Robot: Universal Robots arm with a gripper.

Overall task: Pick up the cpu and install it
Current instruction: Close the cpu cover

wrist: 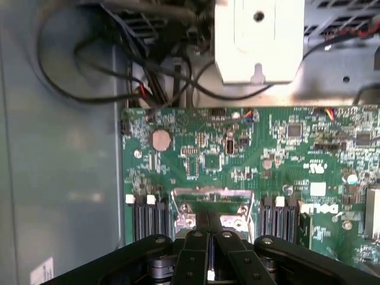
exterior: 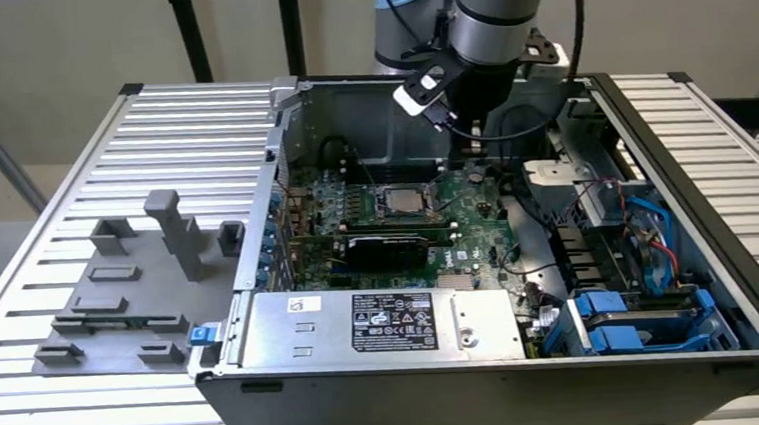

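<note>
Exterior view, case: an open computer case lies on a slatted table with the motherboard facing up.
Exterior view, arm: the arm reaches down into the far end of the case. The gripper hangs above the board, just beyond the socket.
Exterior view, cpu: the cpu appears to lie flat inside the socket's metal frame as a pale square. From this angle I cannot be sure it is fully seated.
Exterior view, surroundings: grey fixture blocks stand on the table toward the exterior view's left. The power supply lies across the near end of the case.
Wrist view, gripper: the fingers are pressed together with nothing between them.
Wrist view, socket: its frame lies just past the fingertips, between two banks of memory slots.
Wrist view, beyond the board: black cables loop beside a white bracket.
</note>
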